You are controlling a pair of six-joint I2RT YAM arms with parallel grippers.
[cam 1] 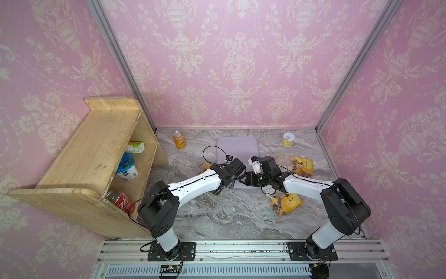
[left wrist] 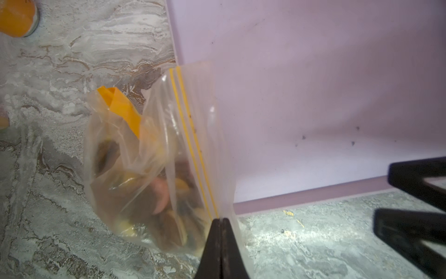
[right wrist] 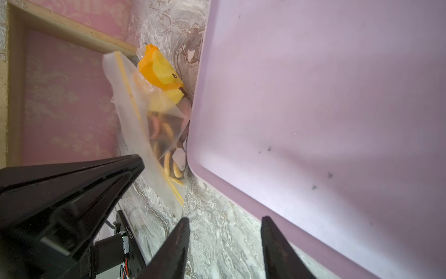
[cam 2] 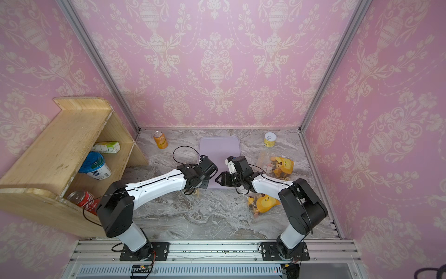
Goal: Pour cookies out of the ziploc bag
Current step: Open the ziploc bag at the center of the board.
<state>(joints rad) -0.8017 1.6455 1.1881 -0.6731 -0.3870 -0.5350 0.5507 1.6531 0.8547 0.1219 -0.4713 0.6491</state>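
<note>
left gripper (left wrist: 220, 221) pressed shut, pinching top edge of bag (left wrist: 135, 166) | right gripper (right wrist: 225, 218) spread, empty, beside tray (right wrist: 313, 96) | cookies (left wrist: 160, 195) bagged, against tray's left edge | risk: slick film slips, cookies spill beside tray

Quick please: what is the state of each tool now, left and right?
The left tool is closed, pinching the ziploc bag at its zip edge.
The right tool is open, holding nothing.
</note>
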